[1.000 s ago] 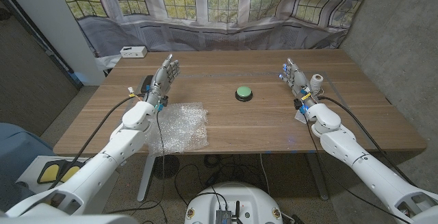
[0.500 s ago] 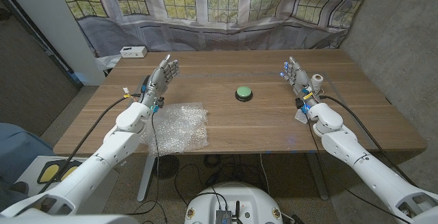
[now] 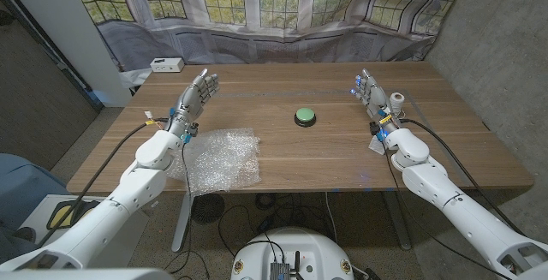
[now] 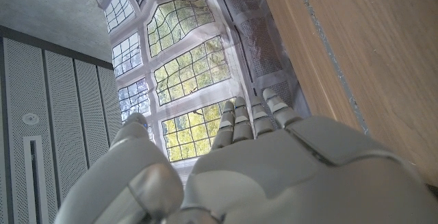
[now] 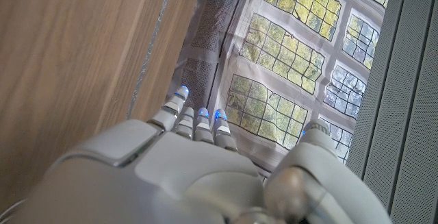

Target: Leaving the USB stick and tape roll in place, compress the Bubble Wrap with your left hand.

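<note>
As I look down from the head view, my left hand (image 3: pixel 194 98) is raised over the table (image 3: pixel 325 156) with its fingers spread and holding nothing, just beyond the Bubble Wrap (image 3: pixel 223 158), which lies flat near the front edge. My right hand (image 3: pixel 369 93) stands with fingers apart and empty, beside a small white roll (image 3: pixel 396 102). A green button (image 3: pixel 304 116) sits between both hands.

In the left wrist view, my left hand (image 4: pixel 274 169) shows straight fingers, gripping nothing.

In the right wrist view, my right hand (image 5: pixel 198 162) is also empty, fingers extended.
</note>
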Motion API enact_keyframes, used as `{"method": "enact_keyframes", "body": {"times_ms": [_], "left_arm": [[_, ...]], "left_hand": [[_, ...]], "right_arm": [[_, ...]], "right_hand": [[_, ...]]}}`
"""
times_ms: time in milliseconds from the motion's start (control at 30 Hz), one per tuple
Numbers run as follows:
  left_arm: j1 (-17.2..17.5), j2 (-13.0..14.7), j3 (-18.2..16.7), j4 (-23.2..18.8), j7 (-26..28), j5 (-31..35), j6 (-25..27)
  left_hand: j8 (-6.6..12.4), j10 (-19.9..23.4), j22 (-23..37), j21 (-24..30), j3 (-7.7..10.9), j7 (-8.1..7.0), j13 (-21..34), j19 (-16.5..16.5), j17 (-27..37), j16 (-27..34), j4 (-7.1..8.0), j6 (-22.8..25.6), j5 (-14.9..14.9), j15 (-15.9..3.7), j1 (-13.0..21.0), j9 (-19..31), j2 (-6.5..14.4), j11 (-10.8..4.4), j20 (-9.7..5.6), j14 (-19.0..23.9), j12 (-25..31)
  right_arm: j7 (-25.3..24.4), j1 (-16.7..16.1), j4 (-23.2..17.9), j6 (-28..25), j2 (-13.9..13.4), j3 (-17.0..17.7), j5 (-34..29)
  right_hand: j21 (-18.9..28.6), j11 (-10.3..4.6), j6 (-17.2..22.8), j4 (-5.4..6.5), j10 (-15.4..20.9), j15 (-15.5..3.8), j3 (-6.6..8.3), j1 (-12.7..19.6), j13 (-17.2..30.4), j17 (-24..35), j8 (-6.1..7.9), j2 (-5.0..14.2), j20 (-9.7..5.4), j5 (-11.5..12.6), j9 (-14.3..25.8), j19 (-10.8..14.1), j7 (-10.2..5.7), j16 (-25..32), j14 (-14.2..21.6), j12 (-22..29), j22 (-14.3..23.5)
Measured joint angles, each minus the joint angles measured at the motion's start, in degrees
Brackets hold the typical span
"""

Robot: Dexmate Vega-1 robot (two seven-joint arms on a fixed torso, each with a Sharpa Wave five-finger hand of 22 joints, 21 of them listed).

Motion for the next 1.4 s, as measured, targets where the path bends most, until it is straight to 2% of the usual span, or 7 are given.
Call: {"method": "enact_keyframes", "body": {"times_ms": [633, 1000, 1400], "left_arm": [[4.89, 2.94, -2.62, -3.46, -1.01, -0.01, -2.72], [7.99, 4.44, -4.21, -5.16, -1.30, -0.22, -3.73], [11.40, 5.62, -5.91, -7.04, -1.25, 0.07, -5.08]], "left_hand": [[-0.05, 0.00, -0.01, -0.24, 0.93, 0.00, 0.00, 0.18, 0.00, -0.38, -0.93, -0.01, -0.22, 0.09, 0.90, 0.11, 0.90, 0.00, 0.18, 0.52, -0.31], [-0.40, 0.31, -0.01, -0.69, 1.76, -0.31, -0.01, 0.17, 0.00, -0.92, -1.76, 0.30, -0.21, 0.09, 2.40, 0.11, 2.40, -0.31, 0.18, 0.52, -0.31], [-0.73, 0.36, -0.01, -0.69, 2.37, -0.31, -0.01, 0.48, 0.00, -0.91, -2.36, 0.30, -0.21, -0.11, 3.01, 0.11, 2.38, -0.25, 0.49, 0.71, -0.70]], "right_arm": [[-1.07, -0.44, -2.18, -1.29, -0.62, 0.00, -0.70], [-1.59, -0.59, -3.11, -1.58, -0.78, 0.00, -1.12], [-2.00, -0.34, -3.38, -1.79, -0.59, -0.25, -1.60]], "right_hand": [[-0.31, 0.00, 0.00, 0.00, 0.00, -0.01, 0.00, 0.00, -0.01, 0.00, 0.00, 0.00, 0.00, 0.00, 0.00, 0.00, 0.00, 0.00, 0.00, -0.27, 0.00], [-0.31, -0.01, 0.00, 0.00, 0.00, -0.01, 0.00, 0.00, -0.01, 0.00, 0.00, 0.00, 0.00, 0.00, 0.00, 0.00, 0.00, 0.00, -0.01, -0.26, 0.00], [-0.30, -0.01, 0.00, 0.00, 0.00, -0.01, 0.00, 0.00, -0.01, 0.00, 0.00, 0.00, 0.00, 0.00, -0.01, -0.01, 0.00, 0.00, -0.01, -0.26, 0.00]]}}
